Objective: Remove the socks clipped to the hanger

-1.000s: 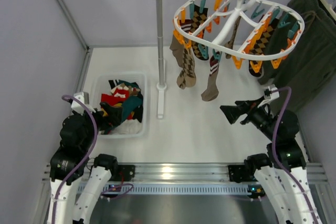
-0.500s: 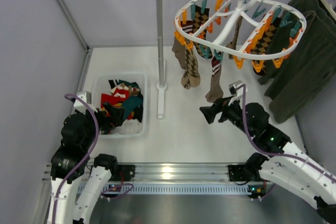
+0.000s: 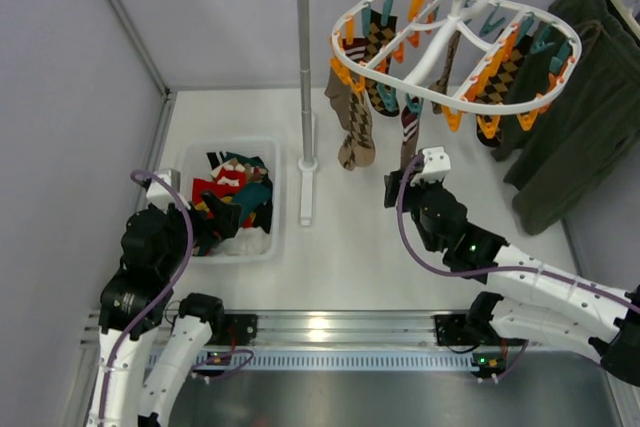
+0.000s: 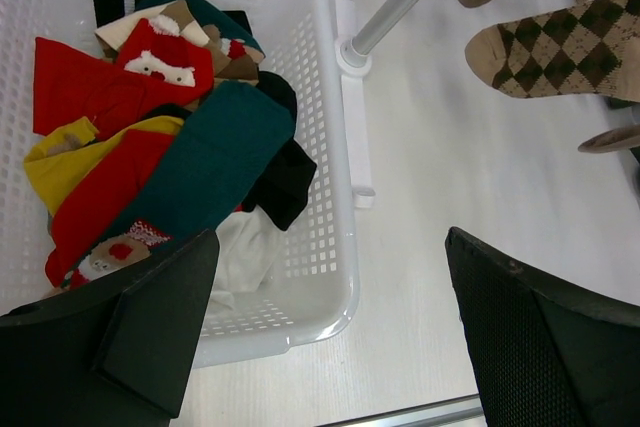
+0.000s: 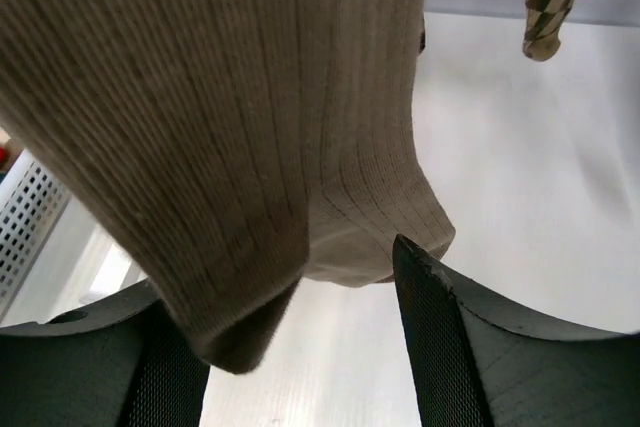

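Slippage is the main worry: the right end effector (image 5: 290,337) is closing with the toe of a tan ribbed sock (image 5: 250,127) hanging between its fingers, nothing gripped, and closing so low on soft fabric may let it slide out. A hard pull could also swing the white plastic oval hanger (image 3: 437,50), or lift its hook off the grey metal pole rack (image 3: 305,97), instead of freeing the clip. Other brown argyle socks (image 3: 358,117) hang clipped at the hanger's left end. The left end effector (image 4: 330,317) is open and empty over a white plastic basket (image 4: 335,197) of coloured socks. The white surface (image 3: 340,247) is enclosed by plain grey walls.
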### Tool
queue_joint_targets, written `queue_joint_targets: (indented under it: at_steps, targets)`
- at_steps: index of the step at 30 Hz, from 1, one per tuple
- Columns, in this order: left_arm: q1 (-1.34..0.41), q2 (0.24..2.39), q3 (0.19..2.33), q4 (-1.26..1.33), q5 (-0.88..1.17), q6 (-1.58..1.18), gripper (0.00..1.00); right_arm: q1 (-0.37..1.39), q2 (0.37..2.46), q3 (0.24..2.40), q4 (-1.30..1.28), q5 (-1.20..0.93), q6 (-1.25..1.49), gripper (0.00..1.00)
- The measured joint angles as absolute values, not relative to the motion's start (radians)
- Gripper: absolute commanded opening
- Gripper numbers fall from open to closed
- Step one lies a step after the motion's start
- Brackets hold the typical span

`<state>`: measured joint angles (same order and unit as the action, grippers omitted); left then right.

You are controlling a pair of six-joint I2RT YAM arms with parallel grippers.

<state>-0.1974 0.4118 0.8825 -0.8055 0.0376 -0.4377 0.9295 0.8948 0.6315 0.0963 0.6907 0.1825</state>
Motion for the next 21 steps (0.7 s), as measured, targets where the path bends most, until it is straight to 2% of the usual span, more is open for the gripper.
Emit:
queue_joint_targets:
  at_steps: [4, 6, 8, 9, 13, 21]
  targets:
    - [-0.197, 0.44, 0.883, -0.804, 0.041, -0.432, 0.99, 0.936, 0.933, 0.638, 0.146, 0.709, 0.166, 0.63]
    - [-0.197, 0.448, 0.883, -0.803, 0.044, -0.43, 0.99, 0.936, 0.938, 0.638, 0.16, 0.719, 0.157, 0.59]
    - [-0.197, 0.456, 0.884, -0.799, 0.052, -0.427, 0.98, 0.936, 0.938, 0.638, 0.179, 0.728, 0.148, 0.49]
    - [-0.197, 0.462, 0.885, -0.796, 0.058, -0.427, 0.99, 0.936, 0.938, 0.638, 0.191, 0.733, 0.143, 0.36]
    - [-0.197, 0.505, 0.908, -0.767, 0.117, -0.426, 0.99, 0.937, 0.938, 0.638, 0.215, 0.748, 0.119, 0.02]
    - [-0.2, 0.677, 1.034, -0.645, 0.274, -0.461, 0.98, 0.94, 0.892, 0.628, 0.216, 0.726, 0.136, 0.0]
